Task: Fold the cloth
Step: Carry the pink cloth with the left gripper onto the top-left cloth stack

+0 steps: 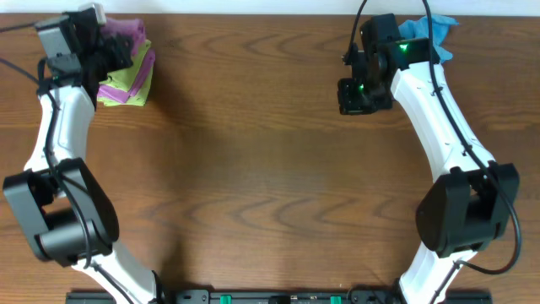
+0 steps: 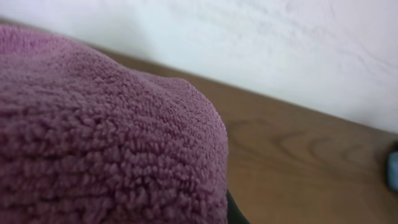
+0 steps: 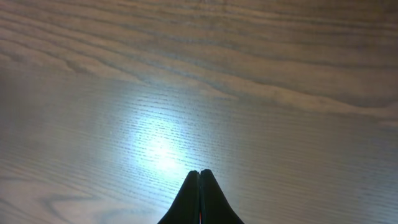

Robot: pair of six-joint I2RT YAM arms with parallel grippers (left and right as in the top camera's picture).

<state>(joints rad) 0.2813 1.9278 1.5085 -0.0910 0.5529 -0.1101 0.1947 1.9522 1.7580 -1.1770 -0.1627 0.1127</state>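
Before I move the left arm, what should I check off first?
1. Left claw at the purple fleece cloth: ok, the overhead view shows it on the pile.
2. Left claw's hold on that cloth: cannot tell; fleece fills the wrist view.
3. Purple cloth free of the yellow-green cloth beneath: not ok, they lie stacked and touching.
4. Right claw shut and empty over the brown wooden table: ok.
5. Crumpled blue cloth out of the way at the far edge: ok.

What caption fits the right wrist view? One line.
Right gripper, fingers shut, pointing at the wood-grain table beside a bright glare spot.
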